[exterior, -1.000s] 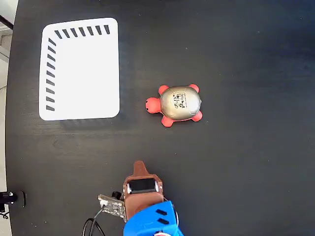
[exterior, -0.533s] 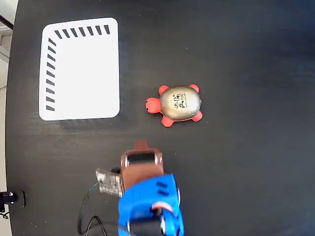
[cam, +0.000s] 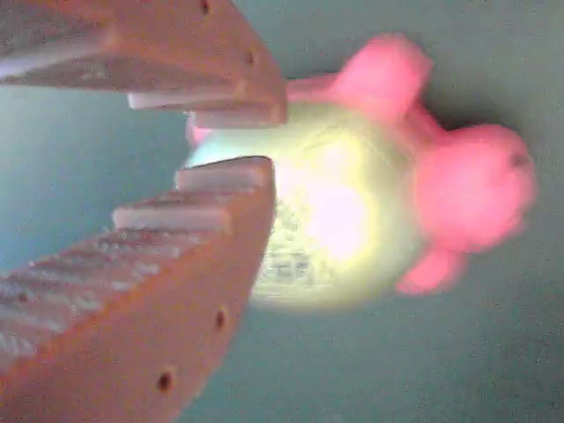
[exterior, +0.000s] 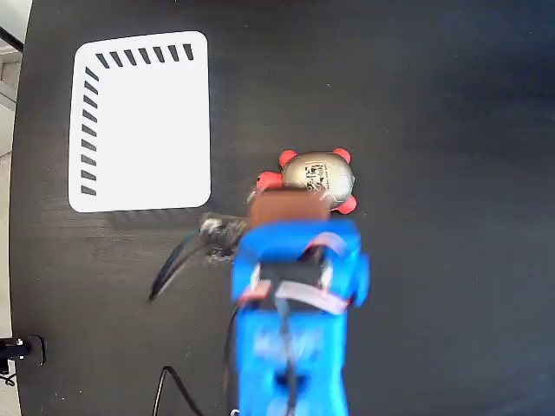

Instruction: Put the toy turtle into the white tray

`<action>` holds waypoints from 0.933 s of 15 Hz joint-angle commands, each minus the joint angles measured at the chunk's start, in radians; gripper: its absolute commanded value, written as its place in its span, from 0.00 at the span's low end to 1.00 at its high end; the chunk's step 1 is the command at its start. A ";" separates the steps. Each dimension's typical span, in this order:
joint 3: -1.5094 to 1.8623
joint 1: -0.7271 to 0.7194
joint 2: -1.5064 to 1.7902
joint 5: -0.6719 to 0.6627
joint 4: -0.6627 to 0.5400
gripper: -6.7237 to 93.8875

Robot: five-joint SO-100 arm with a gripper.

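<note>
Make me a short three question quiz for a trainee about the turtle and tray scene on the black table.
1. True or false: the beige-shelled, red-footed toy turtle already lies in the flat white slotted tray.
2. In the fixed view, on which side of the tray is the turtle: left or right?
3. Multiple choice, wrist view: the brown two-finger gripper is A) shut on the turtle, B) open above the turtle's shell, C) inside the tray.

Key: 1 false; 2 right; 3 B.

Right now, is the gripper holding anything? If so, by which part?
Nothing held. The gripper hovers over the turtle, jaws only slightly apart and not around its shell. The tray is empty.
</note>
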 commanded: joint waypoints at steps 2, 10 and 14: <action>-0.225 0.080 -0.130 -0.101 0.080 0.07; -0.305 0.117 -0.252 -0.224 0.149 0.38; -0.333 0.135 -0.350 -0.253 0.150 0.54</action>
